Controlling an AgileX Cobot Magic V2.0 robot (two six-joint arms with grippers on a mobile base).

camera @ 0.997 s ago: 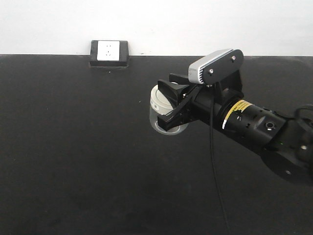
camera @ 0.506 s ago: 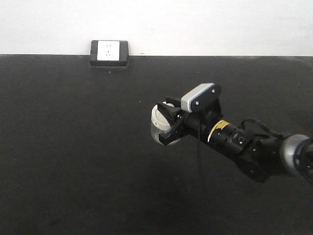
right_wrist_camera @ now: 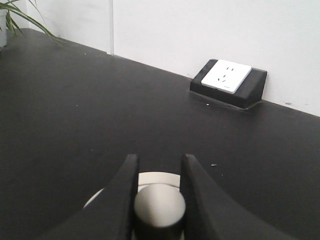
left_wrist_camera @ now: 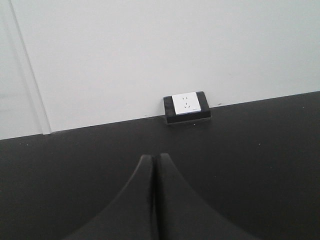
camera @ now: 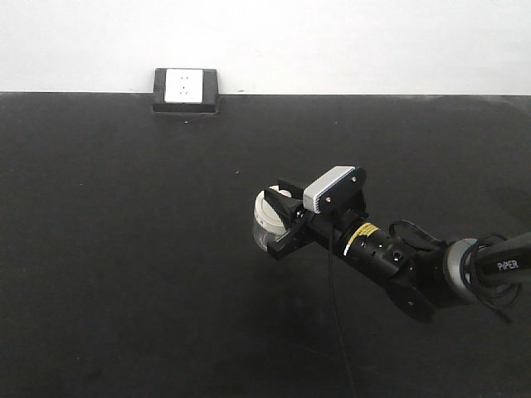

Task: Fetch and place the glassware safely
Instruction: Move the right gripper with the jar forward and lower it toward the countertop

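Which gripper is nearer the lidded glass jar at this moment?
Right. The right gripper has its fingers either side of the glass jar's lid knob. The left gripper is shut, with no jar in its view.

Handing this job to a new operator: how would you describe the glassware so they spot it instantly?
On the black table, look right of centre, in front of the wall power socket. There the right gripper is closed around the jar: small, squat, clear glass. Its cream-white lid with a knob is the only pale thing out on the black surface.
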